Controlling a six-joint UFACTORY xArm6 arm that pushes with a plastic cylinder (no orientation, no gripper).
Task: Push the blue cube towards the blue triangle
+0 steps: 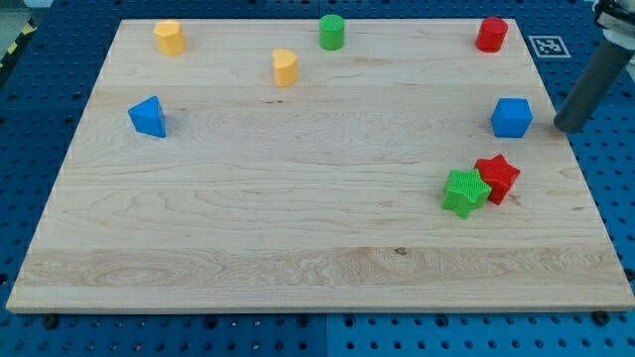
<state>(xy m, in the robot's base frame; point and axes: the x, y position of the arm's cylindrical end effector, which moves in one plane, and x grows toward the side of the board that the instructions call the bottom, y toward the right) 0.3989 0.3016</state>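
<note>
The blue cube (511,117) sits near the right edge of the wooden board (298,228). The blue triangle (148,116) lies far across the board at the view's left, at about the same height. My tip (566,127) is at the board's right edge, just to the right of the blue cube with a small gap between them. The dark rod rises up and to the right out of the view.
A green star (463,191) and a red star (497,178) touch each other below the blue cube. A red cylinder (491,34), a green cylinder (331,32), a yellow block (170,37) and a yellow heart (285,67) lie along the top.
</note>
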